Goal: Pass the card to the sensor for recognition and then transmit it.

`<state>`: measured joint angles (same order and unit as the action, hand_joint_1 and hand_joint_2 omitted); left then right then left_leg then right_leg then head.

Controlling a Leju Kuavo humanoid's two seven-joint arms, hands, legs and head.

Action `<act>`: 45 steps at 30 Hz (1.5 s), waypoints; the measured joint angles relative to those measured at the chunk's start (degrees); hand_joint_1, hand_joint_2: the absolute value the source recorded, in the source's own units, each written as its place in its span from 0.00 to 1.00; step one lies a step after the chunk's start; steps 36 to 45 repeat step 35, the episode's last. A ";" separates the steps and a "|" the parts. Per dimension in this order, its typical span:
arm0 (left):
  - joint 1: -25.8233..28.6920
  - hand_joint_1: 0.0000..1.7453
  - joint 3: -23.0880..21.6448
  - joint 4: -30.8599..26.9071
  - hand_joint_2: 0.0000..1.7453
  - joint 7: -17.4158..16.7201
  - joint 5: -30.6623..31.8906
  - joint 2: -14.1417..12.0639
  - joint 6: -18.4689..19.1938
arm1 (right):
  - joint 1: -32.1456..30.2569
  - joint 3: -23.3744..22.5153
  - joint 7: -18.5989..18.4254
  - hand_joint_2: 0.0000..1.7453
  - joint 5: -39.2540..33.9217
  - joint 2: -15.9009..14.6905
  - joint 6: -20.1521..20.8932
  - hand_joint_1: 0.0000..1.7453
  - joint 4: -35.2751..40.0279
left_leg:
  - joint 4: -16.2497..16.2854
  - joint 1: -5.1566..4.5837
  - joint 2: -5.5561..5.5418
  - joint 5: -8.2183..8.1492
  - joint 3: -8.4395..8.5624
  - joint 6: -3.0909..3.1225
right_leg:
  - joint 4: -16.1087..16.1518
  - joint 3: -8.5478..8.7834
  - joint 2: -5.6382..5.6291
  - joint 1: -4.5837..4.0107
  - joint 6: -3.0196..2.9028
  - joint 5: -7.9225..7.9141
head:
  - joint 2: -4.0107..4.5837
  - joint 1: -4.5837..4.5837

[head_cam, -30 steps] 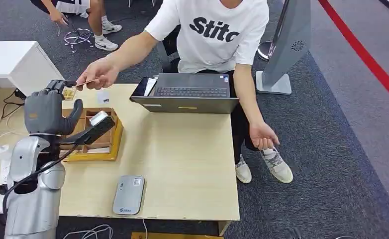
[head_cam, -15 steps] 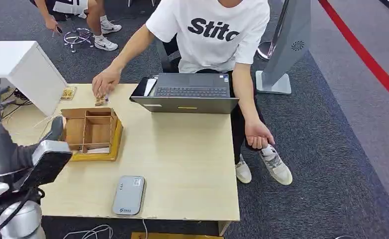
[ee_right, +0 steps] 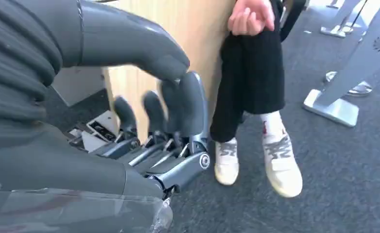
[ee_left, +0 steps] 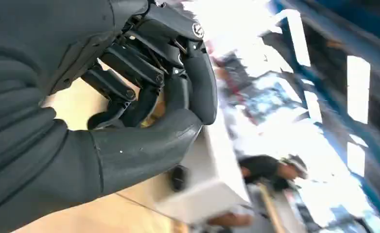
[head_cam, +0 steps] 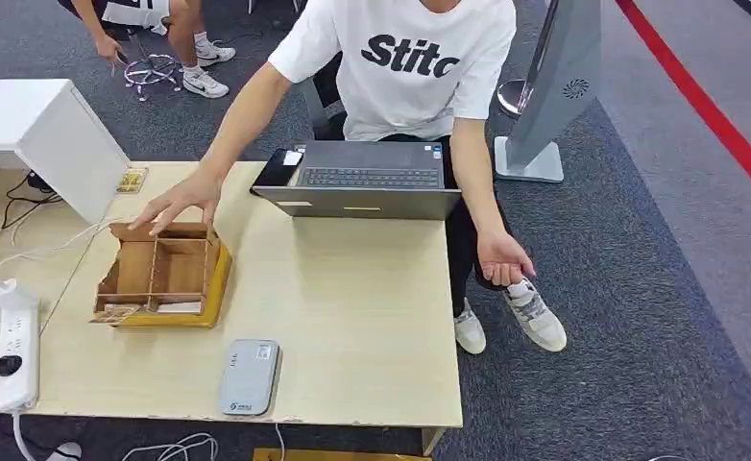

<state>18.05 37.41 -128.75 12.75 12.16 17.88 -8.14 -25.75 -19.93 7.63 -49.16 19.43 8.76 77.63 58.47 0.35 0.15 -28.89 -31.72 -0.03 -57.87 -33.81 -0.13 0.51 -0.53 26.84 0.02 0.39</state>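
The wooden table (head_cam: 352,288) no longer has the robot's left arm over it; a second ago that arm was raised at the far left corner, meeting the seated person (head_cam: 420,67) over a card. The person's hand (head_cam: 175,202) has since come down and now rests on the far rim of the divided wooden box (head_cam: 220,254). The grey sensor (head_cam: 249,376) lies untouched near the front edge.

The left hand (ee_left: 144,87) has drawn back beside the table, fingers curled in against the thumb with nothing visible in them. The right hand (ee_right: 164,126) hangs by the table with fingers apart, empty.

The card itself cannot be made out; it is probably under the person's hand, so the handover looks complete.
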 joint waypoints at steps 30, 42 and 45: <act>1.79 0.00 -2.18 61.71 1.00 -52.75 32.12 3.15 30.35 | 5.60 -4.37 -6.54 1.00 28.39 0.00 7.26 0.00 -1.22 | 0.01 -0.05 -0.05 -0.09 0.21 0.13 | 0.02 0.23 0.08 0.03 0.01 0.03 | 0.00 -0.05; 2.22 0.00 -3.53 61.84 1.00 -51.26 32.78 3.17 31.33 | 5.35 -3.93 -6.58 1.00 30.32 0.00 7.59 0.00 -0.39 | 0.01 -0.04 -0.07 -0.08 0.21 0.13 | 0.01 0.25 0.12 0.02 0.00 0.03 | 0.00 -0.05; 2.22 0.00 -3.53 61.84 1.00 -51.26 32.78 3.17 31.33 | 5.35 -3.93 -6.58 1.00 30.32 0.00 7.59 0.00 -0.39 | 0.01 -0.04 -0.07 -0.08 0.21 0.13 | 0.01 0.25 0.12 0.02 0.00 0.03 | 0.00 -0.05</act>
